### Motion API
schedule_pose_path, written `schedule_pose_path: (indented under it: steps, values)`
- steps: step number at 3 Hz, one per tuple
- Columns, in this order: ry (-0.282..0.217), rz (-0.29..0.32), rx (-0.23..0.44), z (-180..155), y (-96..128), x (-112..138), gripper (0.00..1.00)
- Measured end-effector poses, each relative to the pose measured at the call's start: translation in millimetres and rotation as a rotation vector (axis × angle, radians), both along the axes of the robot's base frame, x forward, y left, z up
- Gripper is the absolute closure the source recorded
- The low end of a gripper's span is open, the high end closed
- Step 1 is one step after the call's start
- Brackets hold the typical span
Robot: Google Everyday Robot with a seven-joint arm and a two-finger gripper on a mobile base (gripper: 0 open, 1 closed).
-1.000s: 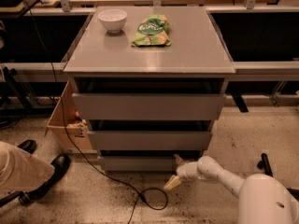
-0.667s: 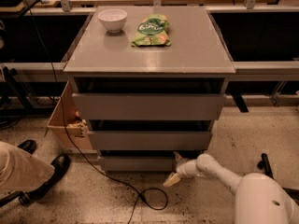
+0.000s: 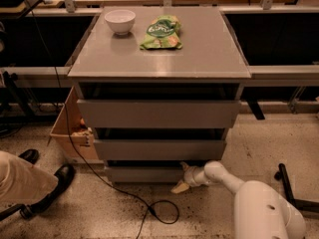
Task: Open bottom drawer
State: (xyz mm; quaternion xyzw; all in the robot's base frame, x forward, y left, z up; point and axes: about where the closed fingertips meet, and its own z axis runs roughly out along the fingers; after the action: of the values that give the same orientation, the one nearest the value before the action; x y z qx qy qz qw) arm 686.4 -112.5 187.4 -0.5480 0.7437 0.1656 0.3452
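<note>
1. The bottom drawer (image 3: 144,174) has my gripper (image 3: 181,177) at the right end of its front panel, low and close to the floor.
2. I read the jaws as spread. One tip points up at the panel's upper edge and the other tilts down toward the floor, with nothing caught between them.
3. The white arm (image 3: 224,176) comes in from the lower right, stretched almost level to the left.
4. The drawer front is a plain matte grey strip with no handle, the slimmest of three and the lowest in the cabinet (image 3: 234,91).
5. Its long axis runs left to right, and its face is toward the camera.
6. On the cabinet top, a white bowl (image 3: 120,20) sits near the back left corner, with a green bag (image 3: 161,33) just beside it.
</note>
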Motion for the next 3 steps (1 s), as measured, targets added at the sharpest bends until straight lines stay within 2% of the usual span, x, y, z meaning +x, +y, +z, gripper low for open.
schedule_pose_path:
  steps: [1,2,3]
  values:
    - [0.01,0.022,-0.009,-1.4,2.5,-8.4,0.44]
    - [0.035,0.081,-0.016,6.7,9.3,-35.7,0.55]
    - [0.119,0.157,-0.006,4.8,25.5,-86.7,0.4]
